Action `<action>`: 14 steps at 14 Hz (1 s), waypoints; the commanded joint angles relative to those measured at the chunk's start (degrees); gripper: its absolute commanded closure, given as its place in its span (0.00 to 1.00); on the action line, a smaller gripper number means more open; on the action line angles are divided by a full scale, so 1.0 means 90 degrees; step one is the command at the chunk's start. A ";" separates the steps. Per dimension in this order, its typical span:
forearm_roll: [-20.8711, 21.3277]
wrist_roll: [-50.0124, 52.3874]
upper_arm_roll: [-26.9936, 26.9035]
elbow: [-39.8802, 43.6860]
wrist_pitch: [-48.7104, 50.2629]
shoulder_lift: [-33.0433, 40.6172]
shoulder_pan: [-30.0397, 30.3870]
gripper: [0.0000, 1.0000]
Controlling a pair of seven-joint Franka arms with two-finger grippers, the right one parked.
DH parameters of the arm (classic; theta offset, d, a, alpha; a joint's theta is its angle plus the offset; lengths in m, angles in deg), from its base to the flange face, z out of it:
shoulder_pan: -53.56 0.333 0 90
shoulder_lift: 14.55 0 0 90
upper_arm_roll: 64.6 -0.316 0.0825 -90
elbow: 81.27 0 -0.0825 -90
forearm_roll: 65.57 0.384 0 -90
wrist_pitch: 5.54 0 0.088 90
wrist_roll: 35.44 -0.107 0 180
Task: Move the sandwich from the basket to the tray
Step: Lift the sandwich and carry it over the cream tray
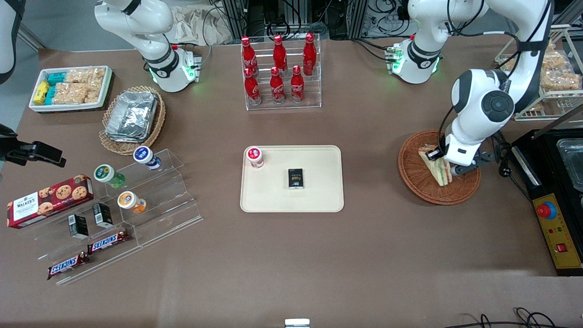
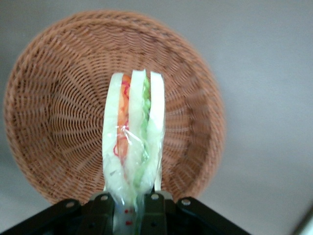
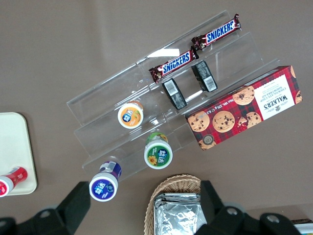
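Snickers bars [image 1: 89, 254] are lying nearest the front camera, toward the parked arm's end. At the working arm's end, the gripper [image 1: 448, 169] is clamping the sandwich [image 2: 133, 147] (still wrapped) over the basket [image 1: 415, 178]. Centre-table, the tray [image 1: 319, 200] is sitting well apart.

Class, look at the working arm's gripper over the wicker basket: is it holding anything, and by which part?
The gripper holds the sandwich by one end of the wedge, above the basket.

Snickers bars [image 3: 195, 50] on clear stepped stand [image 3: 146, 98]; Walkers box [image 3: 244, 107] beside.
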 commanded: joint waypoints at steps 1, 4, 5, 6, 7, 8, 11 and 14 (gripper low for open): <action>0.0107 0.0016 0.0397 0.1648 0.1857 -0.0156 -0.0007 1.00; 0.0058 0.0143 0.0983 0.2920 0.2780 -0.0352 -0.0046 1.00; 0.0010 0.0230 0.1255 0.3233 0.2878 -0.0459 -0.0055 1.00; -0.0010 0.0454 0.1509 0.3468 0.2889 -0.0605 -0.0055 1.00; 0.0057 0.0717 0.1792 0.3664 0.2812 -0.0829 -0.0113 1.00; 0.0106 0.0893 0.2047 0.3849 0.2724 -0.1131 -0.0220 1.00; 0.0126 0.1314 0.2137 0.4027 0.1829 -0.1884 -0.0805 1.00; 0.0778 0.1782 0.2137 0.4017 0.1123 -0.2704 -0.1265 1.00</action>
